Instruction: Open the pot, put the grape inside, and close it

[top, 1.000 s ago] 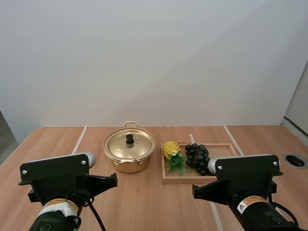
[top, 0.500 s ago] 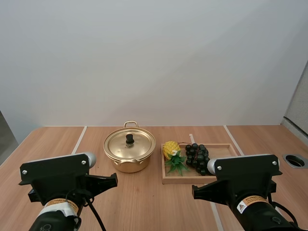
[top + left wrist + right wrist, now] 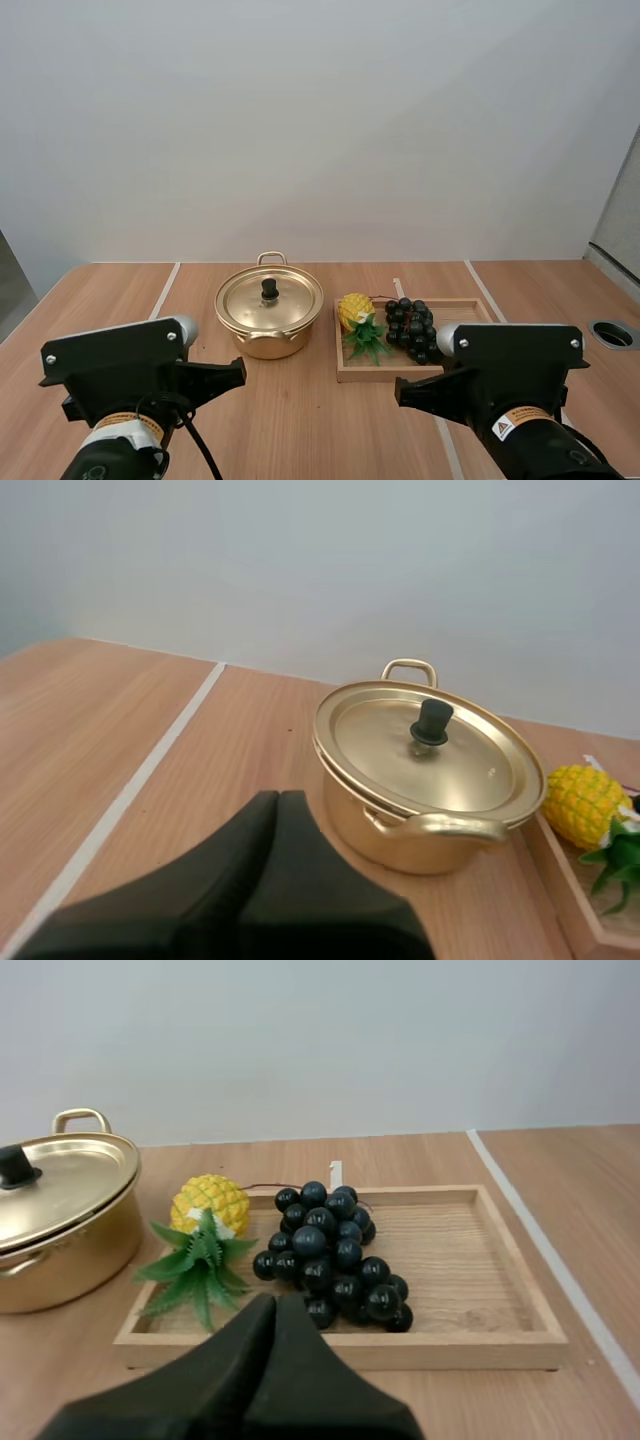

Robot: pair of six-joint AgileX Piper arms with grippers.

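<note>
A gold pot [image 3: 269,320] with its lid [image 3: 270,300] on and a black knob [image 3: 432,723] stands mid-table. To its right a wooden tray [image 3: 470,312] holds a bunch of dark grapes [image 3: 333,1254] and a small pineapple [image 3: 208,1204]. My left gripper [image 3: 279,798] is shut, its fingers lying together as one dark wedge, short of the pot [image 3: 420,780] on the near side. My right gripper [image 3: 276,1303] is shut too, just in front of the tray's near rim [image 3: 340,1350], pointing at the grapes. Both arm bodies sit low at the near table edge in the high view.
A round hole [image 3: 612,334] is set in the table at the far right. Pale lines run front to back across the wooden table [image 3: 300,410]. Open wood lies left of the pot and between the arms.
The right arm has shifted slightly left and forward in the high view. The left arm, pot and tray have stayed put.
</note>
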